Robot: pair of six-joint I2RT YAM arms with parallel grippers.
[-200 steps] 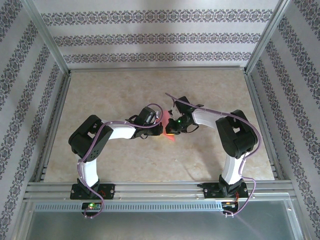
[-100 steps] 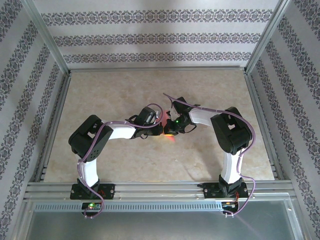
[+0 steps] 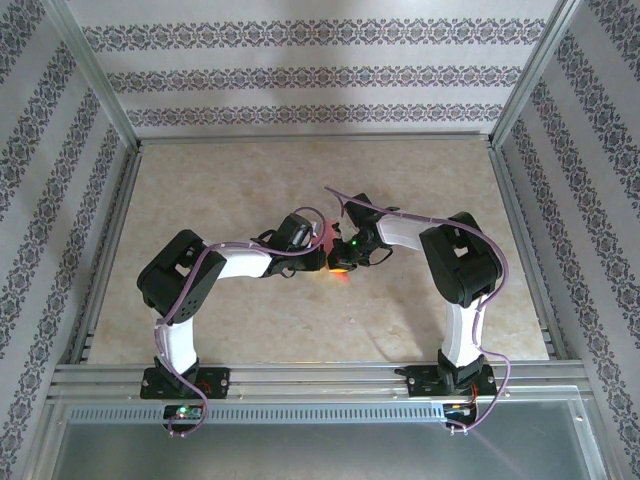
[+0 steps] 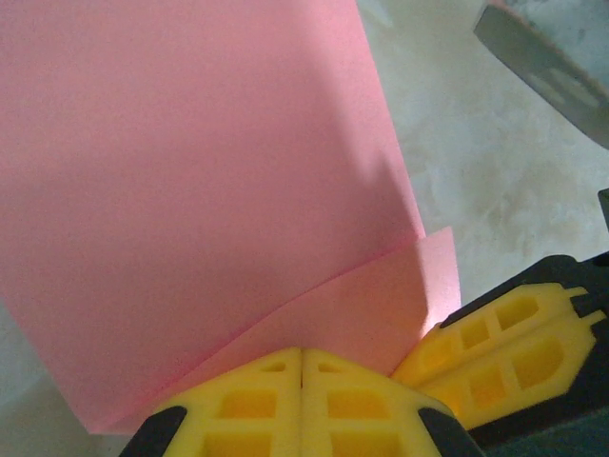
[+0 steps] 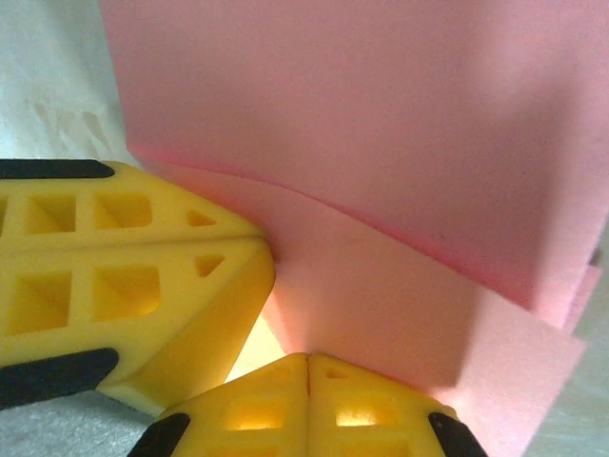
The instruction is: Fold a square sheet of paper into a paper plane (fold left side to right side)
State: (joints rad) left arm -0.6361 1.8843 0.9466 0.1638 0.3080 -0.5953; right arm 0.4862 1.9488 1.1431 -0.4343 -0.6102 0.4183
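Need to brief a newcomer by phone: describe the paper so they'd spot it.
Look at the beige table, near its middle, where the left arm and right arm meet. The paper sits at that meeting point: thin, salmon-pink, folded over, the only pink thing there.

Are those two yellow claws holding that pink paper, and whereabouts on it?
Hard to say. The left gripper and right gripper are both shut, tips side by side against the folded pink paper. Whether they pinch it or only press it, I cannot tell.
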